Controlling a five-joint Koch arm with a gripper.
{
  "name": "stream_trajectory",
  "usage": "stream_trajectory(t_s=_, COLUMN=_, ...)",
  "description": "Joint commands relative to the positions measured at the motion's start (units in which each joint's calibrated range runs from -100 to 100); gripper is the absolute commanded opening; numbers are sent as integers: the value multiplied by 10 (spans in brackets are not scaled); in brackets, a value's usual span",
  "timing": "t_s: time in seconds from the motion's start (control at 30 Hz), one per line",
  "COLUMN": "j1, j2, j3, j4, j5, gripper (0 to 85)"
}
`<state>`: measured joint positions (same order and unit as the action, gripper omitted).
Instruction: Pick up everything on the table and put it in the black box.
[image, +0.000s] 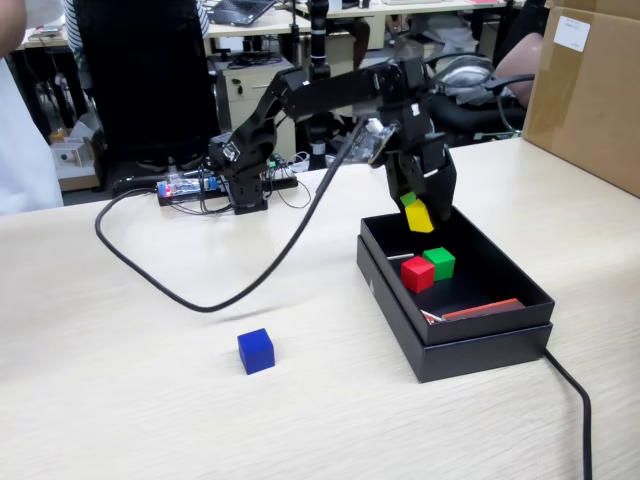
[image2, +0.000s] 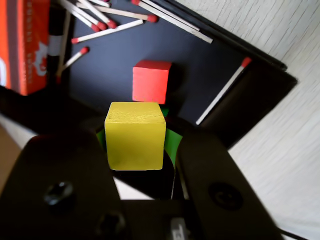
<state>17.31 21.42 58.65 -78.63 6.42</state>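
Observation:
My gripper (image: 420, 212) hangs over the far end of the black box (image: 470, 345), shut on the yellow cube (image: 420, 217), which is tilted and clear of the box floor. In the wrist view the yellow cube (image2: 135, 142) sits between the two dark jaws of the gripper (image2: 136, 145), with green strips showing at both its sides. The red cube (image: 416, 273) and green cube (image: 439, 262) lie side by side inside the box. From the wrist, the red cube (image2: 151, 80) shows beyond the yellow one. The blue cube (image: 256, 351) rests on the table, left of the box.
Loose matches (image2: 222, 91) and an orange-red matchbox (image2: 25, 45) lie in the box. A black cable (image: 200, 300) loops over the table from the arm's base (image: 245, 180), and another cable (image: 575, 400) runs past the box's front right corner. A brown carton (image: 590, 90) stands at the right.

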Motion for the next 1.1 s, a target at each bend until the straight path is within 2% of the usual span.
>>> stream_trajectory(t_s=0.0, j1=10, j2=17, j3=53, j4=-2, j5=6, gripper=66)
stream_trajectory(t_s=0.1, j1=15, j2=50, j3=56, j4=-3, j5=9, gripper=113)
stream_trajectory(t_s=0.2, j1=19, j2=64, j3=57, j4=-4, j5=12, gripper=114)
stream_trajectory(t_s=0.23, j1=19, j2=66, j3=57, j4=-4, j5=13, gripper=148)
stream_trajectory(t_s=0.3, j1=16, j2=67, j3=54, j4=-4, j5=14, gripper=294)
stream_trajectory(t_s=0.43, j1=7, j2=11, j3=43, j4=-15, j5=13, gripper=392)
stream_trajectory(t_s=0.57, j1=-17, j2=-84, j3=22, j4=-24, j5=3, gripper=407)
stream_trajectory(t_s=0.73, j1=-85, j2=-214, j3=-17, j4=-30, j5=-39, gripper=418)
stream_trajectory(t_s=0.8, j1=-120, j2=-217, j3=-16, j4=-30, j5=-62, gripper=419)
stream_trajectory(t_s=0.87, j1=-165, j2=-207, j3=-20, j4=-30, j5=-88, gripper=455)
stream_trajectory(t_s=1.07, j1=-211, j2=-128, j3=-14, j4=-30, j5=-106, gripper=463)
